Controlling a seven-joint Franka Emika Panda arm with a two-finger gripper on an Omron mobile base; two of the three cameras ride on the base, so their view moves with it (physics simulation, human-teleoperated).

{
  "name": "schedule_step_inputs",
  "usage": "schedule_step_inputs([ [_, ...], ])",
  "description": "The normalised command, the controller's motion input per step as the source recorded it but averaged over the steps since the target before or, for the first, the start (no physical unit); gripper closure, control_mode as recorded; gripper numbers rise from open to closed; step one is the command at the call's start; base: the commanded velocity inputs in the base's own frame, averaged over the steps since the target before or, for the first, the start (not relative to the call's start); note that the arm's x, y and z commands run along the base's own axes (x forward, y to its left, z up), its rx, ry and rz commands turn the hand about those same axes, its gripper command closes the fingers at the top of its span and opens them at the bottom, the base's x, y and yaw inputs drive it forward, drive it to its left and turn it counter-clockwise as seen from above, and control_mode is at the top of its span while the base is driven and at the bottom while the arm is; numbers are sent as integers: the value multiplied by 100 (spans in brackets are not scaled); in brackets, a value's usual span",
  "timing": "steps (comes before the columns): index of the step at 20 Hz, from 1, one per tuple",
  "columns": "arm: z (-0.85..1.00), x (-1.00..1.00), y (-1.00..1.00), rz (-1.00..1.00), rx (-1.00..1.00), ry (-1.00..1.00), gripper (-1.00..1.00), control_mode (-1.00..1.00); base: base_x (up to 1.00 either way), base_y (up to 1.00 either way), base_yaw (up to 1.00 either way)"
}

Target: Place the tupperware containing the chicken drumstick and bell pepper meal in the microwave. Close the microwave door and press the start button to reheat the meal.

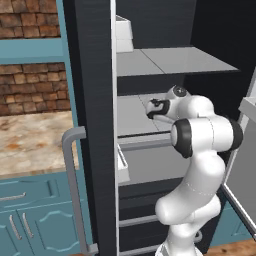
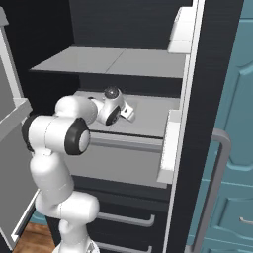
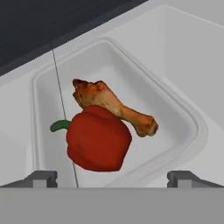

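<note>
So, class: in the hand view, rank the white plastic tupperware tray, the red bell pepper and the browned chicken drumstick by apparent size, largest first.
1. White plastic tupperware tray, clearly largest.
2. Red bell pepper.
3. Browned chicken drumstick; the pepper lies nearer the camera, so ranks 2 and 3 are unsure.

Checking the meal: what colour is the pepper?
Red with a green stem, clearest in the hand view: pepper.
</note>
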Motion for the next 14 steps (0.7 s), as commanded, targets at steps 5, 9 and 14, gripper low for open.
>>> schedule_step_inputs([
  [5, -13, 39, 0, 0, 1, 9, -100, -100, 0, 0, 0],
  [9, -31, 21, 0, -2, 0, 9, -100, -100, 0, 0, 0],
  [14, -56, 5, 0, -13, -2, 13, -100, -100, 0, 0, 0],
])
